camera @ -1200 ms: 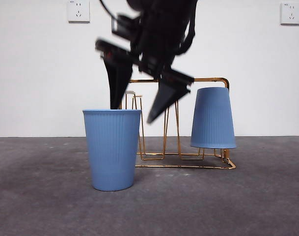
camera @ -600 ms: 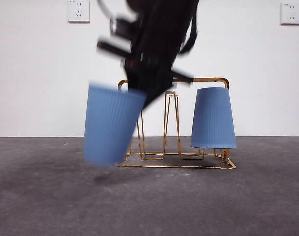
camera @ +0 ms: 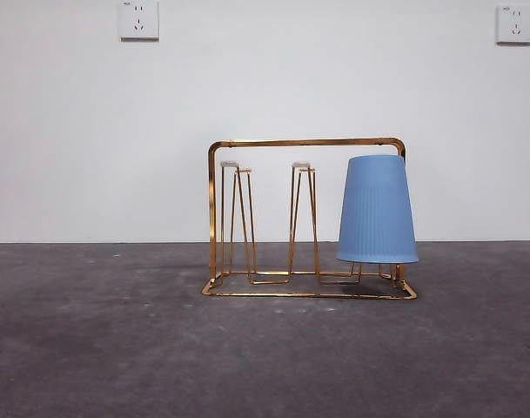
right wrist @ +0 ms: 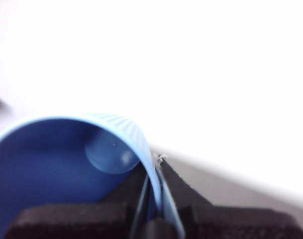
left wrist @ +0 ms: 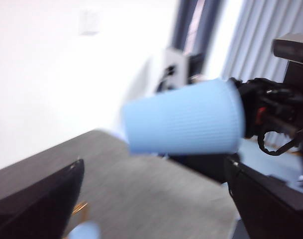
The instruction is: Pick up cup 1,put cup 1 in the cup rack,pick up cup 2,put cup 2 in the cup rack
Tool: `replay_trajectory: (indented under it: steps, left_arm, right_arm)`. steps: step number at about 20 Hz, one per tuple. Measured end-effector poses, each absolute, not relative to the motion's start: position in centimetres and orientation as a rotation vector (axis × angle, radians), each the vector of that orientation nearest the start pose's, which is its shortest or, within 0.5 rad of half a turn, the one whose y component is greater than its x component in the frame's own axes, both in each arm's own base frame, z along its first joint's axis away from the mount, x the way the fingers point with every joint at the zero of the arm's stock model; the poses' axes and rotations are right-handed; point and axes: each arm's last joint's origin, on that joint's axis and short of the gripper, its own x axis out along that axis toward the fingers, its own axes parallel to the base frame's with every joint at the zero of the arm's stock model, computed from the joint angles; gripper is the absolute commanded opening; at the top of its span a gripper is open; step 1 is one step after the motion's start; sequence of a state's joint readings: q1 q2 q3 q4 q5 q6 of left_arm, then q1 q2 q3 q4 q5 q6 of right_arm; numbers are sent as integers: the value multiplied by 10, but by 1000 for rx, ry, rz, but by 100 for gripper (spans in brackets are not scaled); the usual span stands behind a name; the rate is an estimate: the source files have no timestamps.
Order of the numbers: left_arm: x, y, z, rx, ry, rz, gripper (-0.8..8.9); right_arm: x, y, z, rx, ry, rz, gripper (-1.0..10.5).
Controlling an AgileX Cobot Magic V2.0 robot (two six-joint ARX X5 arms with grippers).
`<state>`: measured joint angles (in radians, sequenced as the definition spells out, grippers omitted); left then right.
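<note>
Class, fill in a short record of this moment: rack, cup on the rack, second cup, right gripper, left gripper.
rack: gold wire cup rack standing on the grey table
cup on rack: blue cup upside down at one end of the rack
second cup: blue cup lifted, lying sideways in the air
right gripper: right gripper pinching the second cup's rim
left gripper: left gripper open, holding nothing

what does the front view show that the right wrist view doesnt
Only the front view shows the cup rack, standing on the table with one blue cup upside down over its prongs. Only the right wrist view shows the right gripper shut on the second blue cup's rim, looking into its inside. Both share the white wall.
</note>
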<state>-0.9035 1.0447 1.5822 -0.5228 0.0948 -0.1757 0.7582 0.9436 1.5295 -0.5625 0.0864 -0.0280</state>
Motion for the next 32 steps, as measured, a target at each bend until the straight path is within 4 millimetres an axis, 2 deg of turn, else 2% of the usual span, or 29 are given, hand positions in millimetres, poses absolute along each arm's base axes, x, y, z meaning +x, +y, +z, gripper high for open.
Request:
replay_trajectory:
  steps: [4,10,14,19,24,32]
  left_arm:
    - [117,-149,512,-230,52,-1149,482]
    - [143,-182,518,-362,-18,-1459,481]
    - [159,-201,519,-454,-47,-1617,481]
    - [172,-215,518,-574,-64,-1675,481]
    - [177,-221,518,-640,-73,-1704,481]
    - [179,-223,518,-676,-73,-1712,469]
  right_arm:
    - [67,60,523,13,-222,669,-16]
    - [52,51,533,-7,-362,758,-16]
    - [51,50,537,-21,-419,770,-16]
    - [50,51,537,-41,-441,800,-16]
    - [56,57,540,-45,-464,804,-16]
    - [78,79,534,-73,-399,834,-16]
